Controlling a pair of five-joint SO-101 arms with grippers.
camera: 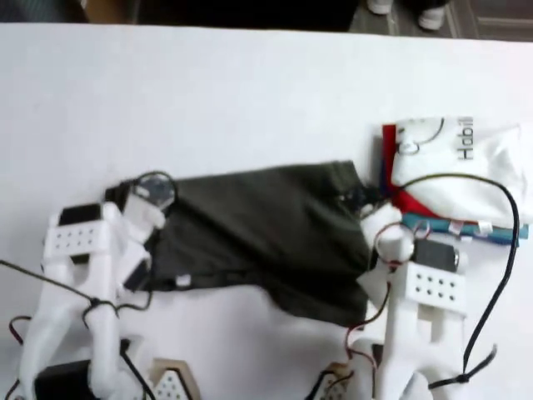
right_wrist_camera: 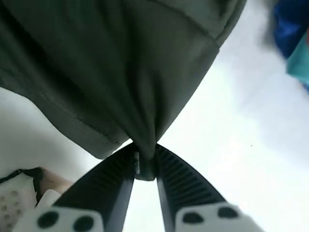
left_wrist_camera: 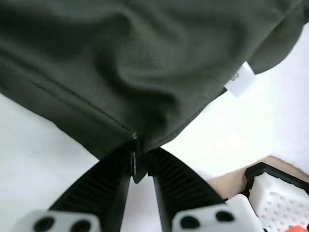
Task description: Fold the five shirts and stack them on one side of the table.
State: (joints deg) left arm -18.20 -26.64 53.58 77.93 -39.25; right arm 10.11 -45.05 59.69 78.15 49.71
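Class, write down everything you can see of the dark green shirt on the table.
The dark green shirt looks like a fine mesh knit, with a stitched hem and a small white tag. It lies spread out and wrinkled across the white table. The left pincer and right pincer are each shut on a bunched edge, at opposite ends of the shirt.

Table (camera: pixel 250 83): white, plain top. Dark olive-green shirt (camera: pixel 266 225): spread rumpled across the middle, white label (left_wrist_camera: pixel 241 79) at its near hem. Stack of folded shirts (camera: pixel 454 179): on the right side, just beside the green shirt; white on top, red, teal and blue beneath.
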